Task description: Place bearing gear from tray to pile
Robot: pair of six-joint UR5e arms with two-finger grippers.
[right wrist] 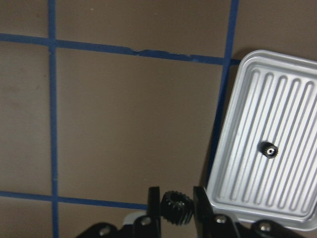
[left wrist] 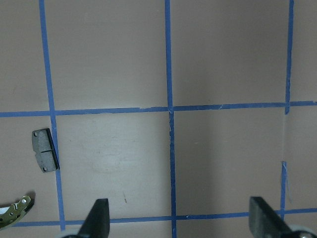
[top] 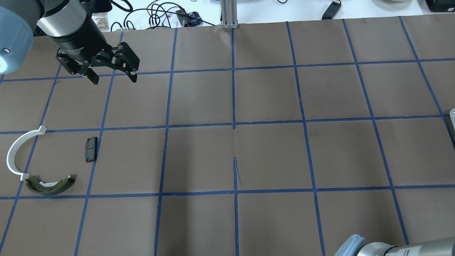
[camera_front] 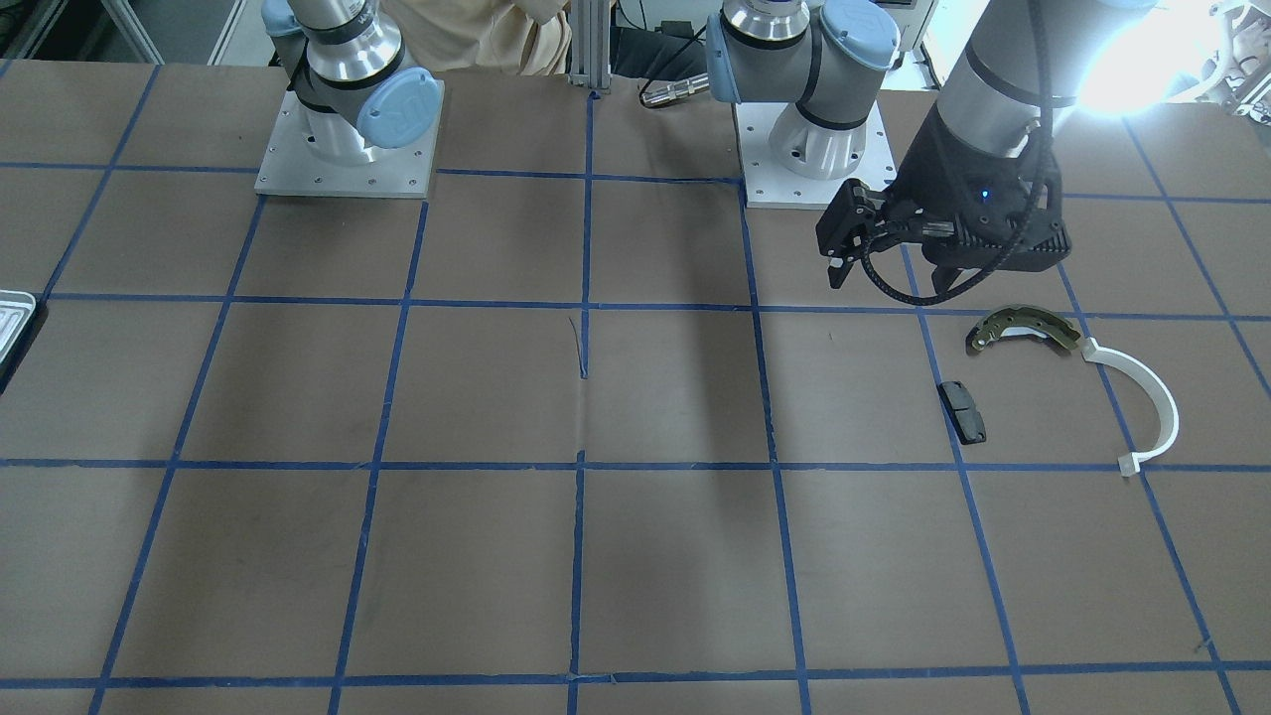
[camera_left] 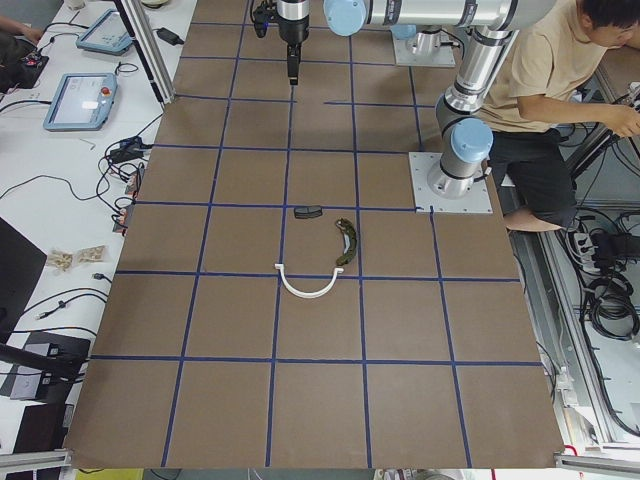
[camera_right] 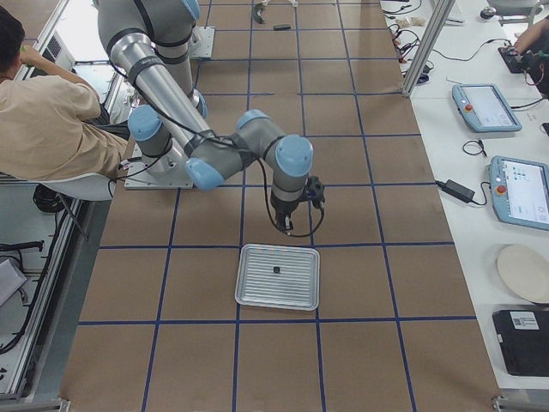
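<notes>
Pinches a toothed black gear (right wrist: 176, 209) in the right hand (right wrist: 177, 201), closed down to the gear's width, just off the tray (right wrist: 292, 89) by the counter's right end. Shows a second, smaller gear (right wrist: 269, 148) lying on the tray. Calls, probably, for a carry to about the counter's middle, short of the pile (camera_front: 1023, 330) at the left end: metal shoe (top: 49, 185), white arc (top: 16, 153), black pad (top: 91, 149). Shows the left hand (top: 114, 80) wide open and empty, hovering much nearer that pile.
</notes>
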